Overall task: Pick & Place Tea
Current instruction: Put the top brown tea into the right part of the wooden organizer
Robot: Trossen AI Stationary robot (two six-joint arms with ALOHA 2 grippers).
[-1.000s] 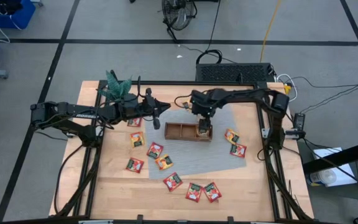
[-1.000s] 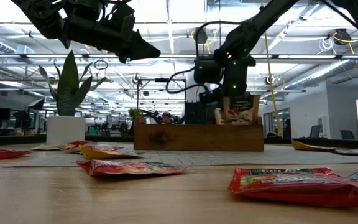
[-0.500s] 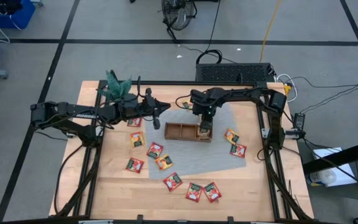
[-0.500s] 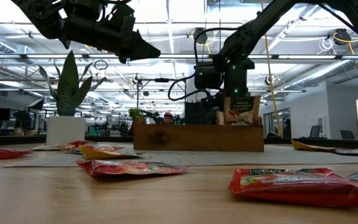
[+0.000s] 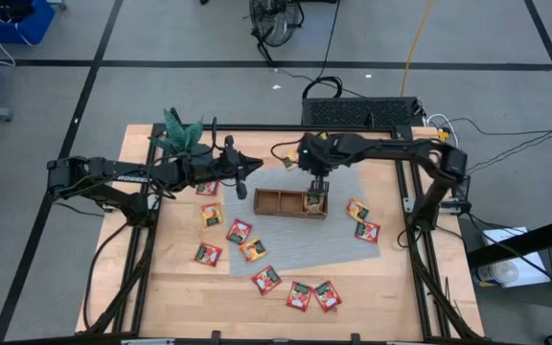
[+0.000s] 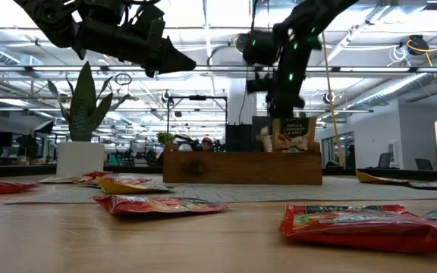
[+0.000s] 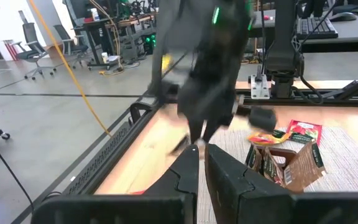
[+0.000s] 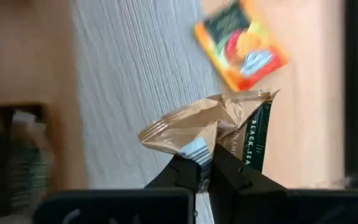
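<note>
Several red and orange tea sachets (image 5: 239,231) lie flat on the table and on the grey mat (image 5: 343,251). The brown wooden tray (image 5: 274,203) sits on the mat, and tan sachets (image 6: 292,133) stand in its right compartment. My right gripper (image 5: 317,182) hangs above that compartment, pointing steeply down. It is shut on a tan tea sachet (image 8: 219,121). My left gripper (image 5: 247,164) waits shut and level above the table's far left, holding nothing. My right gripper pinches the tan sachet's crumpled end (image 8: 199,148) between its two fingers, coming from above on a steep slant. The sachet is creased and bulges out past the fingertips. Behind it show the grey mat and an orange sachet (image 8: 242,45).
A potted plant (image 5: 180,132) stands at the far left corner. Two sachets (image 5: 362,220) lie on the mat right of the tray. A row of sachets (image 5: 299,295) lies toward the near edge. A black frame rims the table.
My right gripper has risen from just above the tray's right compartment to well above it, tipping somewhat, while its arm has swung outward toward the table's right. The sachets standing in that compartment have stayed in place.
</note>
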